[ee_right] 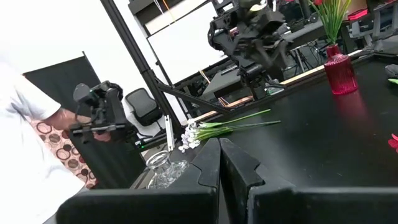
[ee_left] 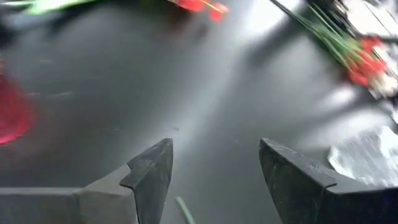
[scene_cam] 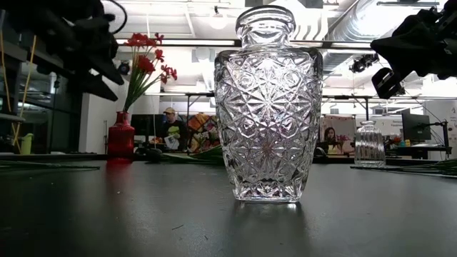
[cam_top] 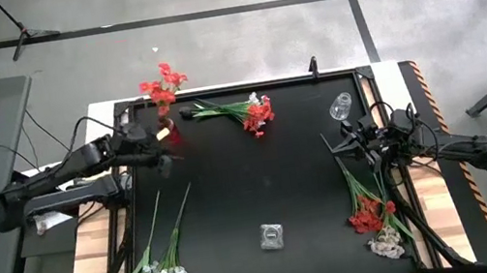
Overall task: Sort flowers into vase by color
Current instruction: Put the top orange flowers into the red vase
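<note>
Beside the red vase (cam_top: 167,129) at the desk's (cam_top: 242,186) far-left corner, the left gripper (cam_top: 164,156) is held released and empty. Nearest loose red flowers (cam_top: 245,112) are seen just rightward, stems lengthwise toward it. Right gripper (cam_top: 331,145) is kept clenched, empty.

No readable text, labels or numbers appear anywhere.
</note>
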Controlling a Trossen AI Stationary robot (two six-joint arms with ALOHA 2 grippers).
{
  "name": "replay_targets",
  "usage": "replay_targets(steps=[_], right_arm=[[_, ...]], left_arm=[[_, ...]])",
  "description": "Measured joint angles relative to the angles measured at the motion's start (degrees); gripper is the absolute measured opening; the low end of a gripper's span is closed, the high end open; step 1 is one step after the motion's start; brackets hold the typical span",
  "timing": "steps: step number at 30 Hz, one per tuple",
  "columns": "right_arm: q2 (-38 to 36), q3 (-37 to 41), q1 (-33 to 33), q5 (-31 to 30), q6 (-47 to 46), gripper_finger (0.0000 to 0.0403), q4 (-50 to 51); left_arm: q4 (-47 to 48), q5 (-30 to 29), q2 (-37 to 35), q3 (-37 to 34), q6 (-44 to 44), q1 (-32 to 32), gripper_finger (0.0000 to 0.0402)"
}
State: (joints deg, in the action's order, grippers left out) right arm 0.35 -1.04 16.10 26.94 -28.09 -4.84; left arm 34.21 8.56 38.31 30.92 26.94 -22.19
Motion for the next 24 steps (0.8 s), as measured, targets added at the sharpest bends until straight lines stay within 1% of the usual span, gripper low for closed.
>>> replay_targets(steps=[3,7,10,12,14,17,21,24], right_arm=[[0.0,0.0,0.0,0.0,0.0,0.0000,0.0],[0.0,0.0,0.0,0.0,0.0,0.0000,0.0],[0.0,0.0,0.0,0.0,0.0,0.0000,0.0],[0.0,0.0,0.0,0.0,0.0,0.0000,0.0],[0.0,0.0,0.0,0.0,0.0,0.0000,0.0],[0.0,0.0,0.0,0.0,0.0,0.0000,0.0],[0.0,0.0,0.0,0.0,0.0,0.0000,0.1],[0.0,0.0,0.0,0.0,0.0,0.0000,0.7]], left_arm=[[-3.3,-0.8,1.5,0.0,1.0,6.8,0.0227],[-12.9,-4.6,6.3,0.0,0.1,17.2,0.0227],[-21.5,-8.8,13.0,0.6,-3.0,24.1,0.0227],[-23.0,-11.5,19.1,3.1,-6.2,26.7,0.0227],[-21.4,-13.8,25.3,7.7,-11.7,27.1,0.0227],[-17.6,-16.2,34.5,16.3,-22.0,25.8,0.0227],[-14.5,-16.6,45.5,28.5,-34.8,21.9,0.0227],[-10.4,-16.6,53.2,37.7,-42.2,18.6,0.0227]])
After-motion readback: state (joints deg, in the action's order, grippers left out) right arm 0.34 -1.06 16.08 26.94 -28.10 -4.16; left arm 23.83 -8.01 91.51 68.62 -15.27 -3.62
